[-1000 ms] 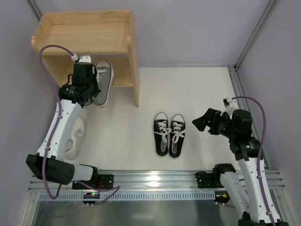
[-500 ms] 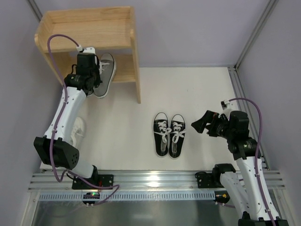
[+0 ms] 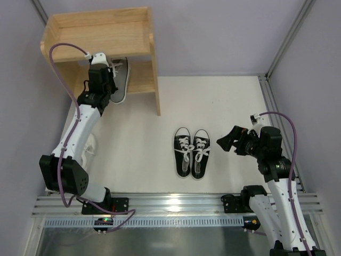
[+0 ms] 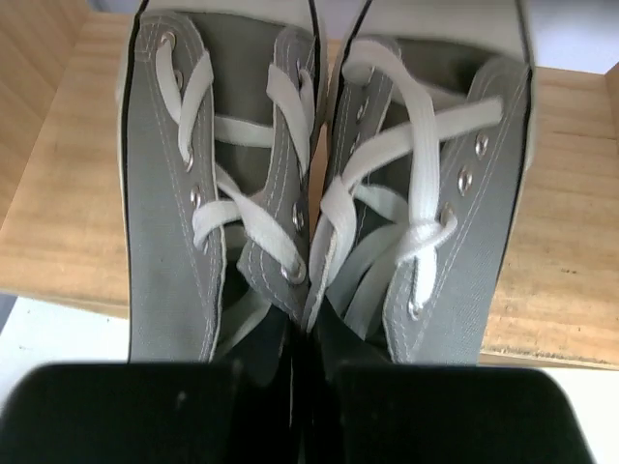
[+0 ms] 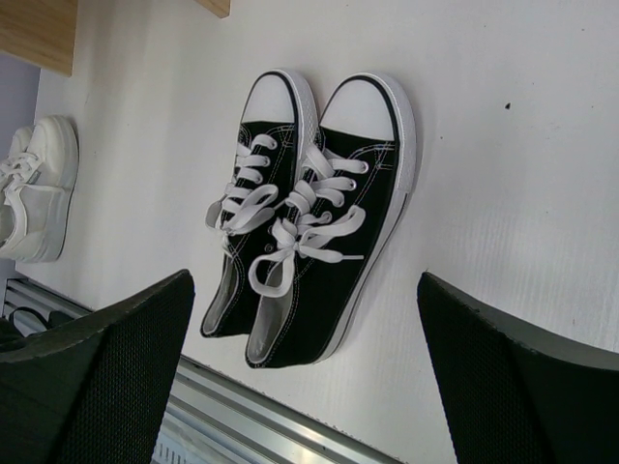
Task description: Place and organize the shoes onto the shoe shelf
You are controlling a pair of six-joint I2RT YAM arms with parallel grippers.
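White tabletop (image 3: 234, 106), boxed by pale lilac walls (image 3: 213, 32). On it, the left gripper (image 4: 308, 358) is pinched tight on the inner collars of the grey sneakers (image 4: 319, 193). Their toes point ahead of it over the lower board of the shoe shelf (image 3: 96, 32). The right gripper (image 3: 226, 138) gapes wide, with the black sneakers (image 5: 309, 213) just ahead of it.

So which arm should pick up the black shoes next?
Right. The right gripper hangs open beside the black shoes; the left gripper is shut on the grey pair at the shelf.
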